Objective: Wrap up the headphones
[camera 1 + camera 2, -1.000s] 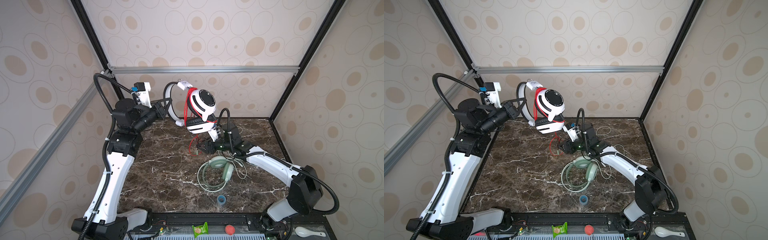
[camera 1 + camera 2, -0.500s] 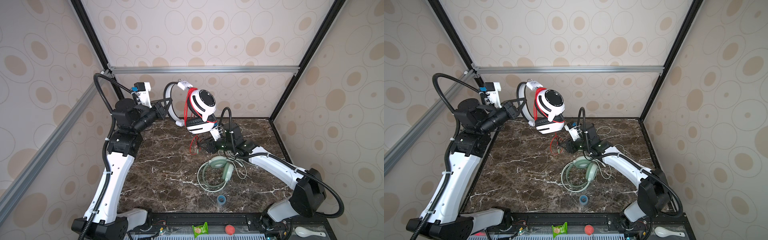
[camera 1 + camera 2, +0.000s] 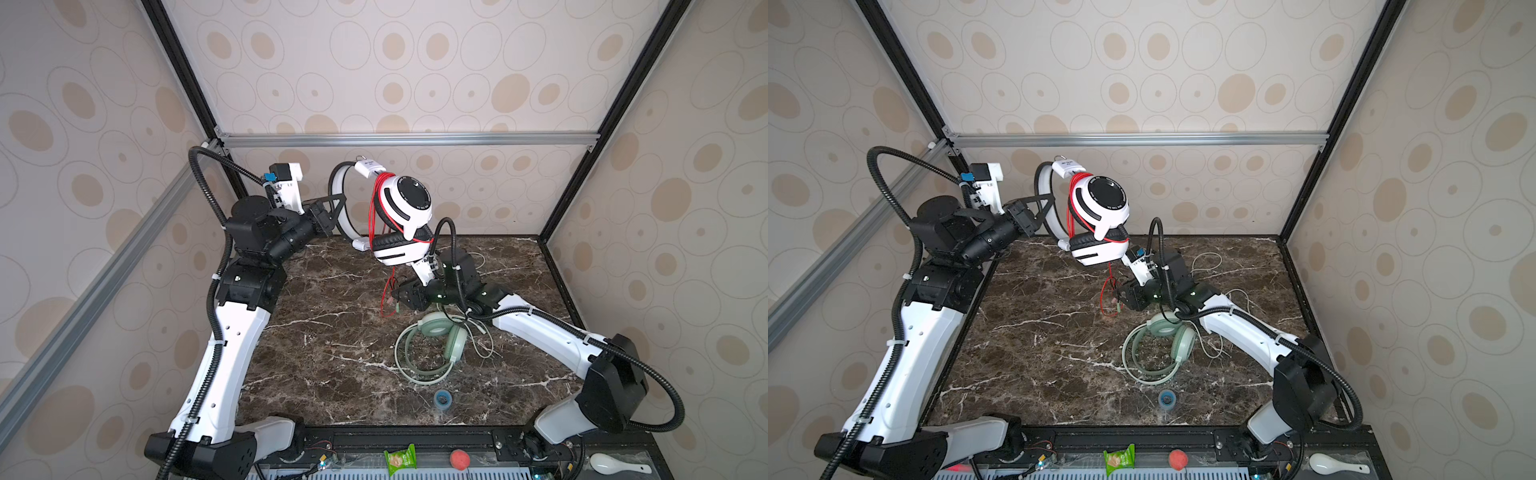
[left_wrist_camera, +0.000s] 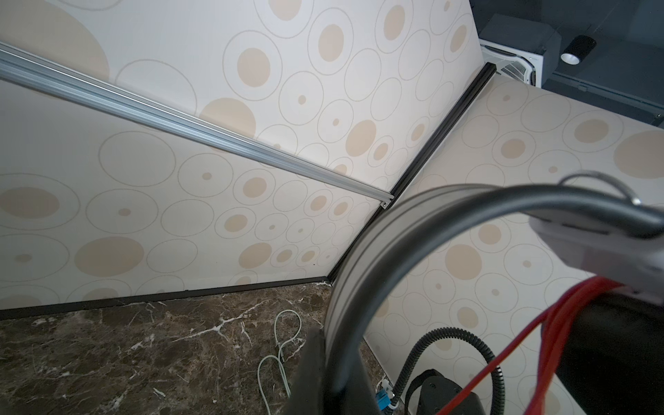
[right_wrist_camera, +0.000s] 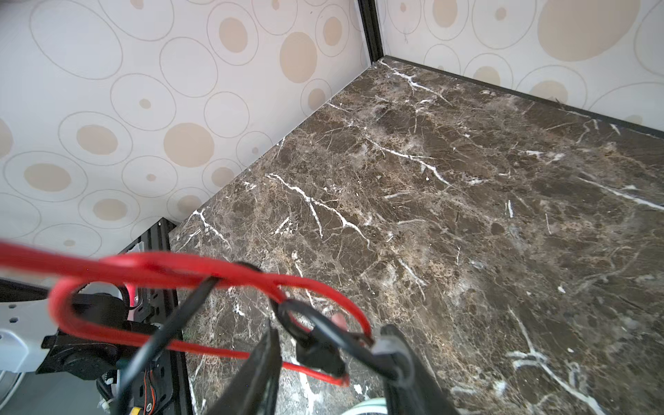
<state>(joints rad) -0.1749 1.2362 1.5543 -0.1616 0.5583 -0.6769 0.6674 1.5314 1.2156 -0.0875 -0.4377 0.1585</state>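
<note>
The white-and-black headphones (image 3: pixel 405 208) (image 3: pixel 1104 203) hang in the air near the back wall. My left gripper (image 3: pixel 337 208) (image 3: pixel 1045 210) (image 4: pixel 323 363) is shut on their headband (image 4: pixel 359 258). Their thin red cable (image 3: pixel 388 291) (image 5: pixel 151 266) is looped over the earcup and hangs down to my right gripper, well above the table. My right gripper (image 3: pixel 395 297) (image 3: pixel 1121 297) (image 5: pixel 330 363) is low beside the cable's end, jaws apart, with a red loop and a black piece between them. The mint green headphones (image 3: pixel 436 345) (image 3: pixel 1163 345) lie flat on the marble under the right arm.
The mint pair's pale cable (image 3: pixel 482 345) (image 4: pixel 284 341) sprawls over the marble top towards the back right. A small blue tape roll (image 3: pixel 443 399) sits near the front edge. A green packet (image 3: pixel 400 459), red ball (image 3: pixel 459 459) and white spoon (image 3: pixel 611 463) lie on the front rail.
My right gripper's jaws have narrowed a little around the hanging red cable, and that arm shifted slightly. The left arm and the raised headphones have not moved.
</note>
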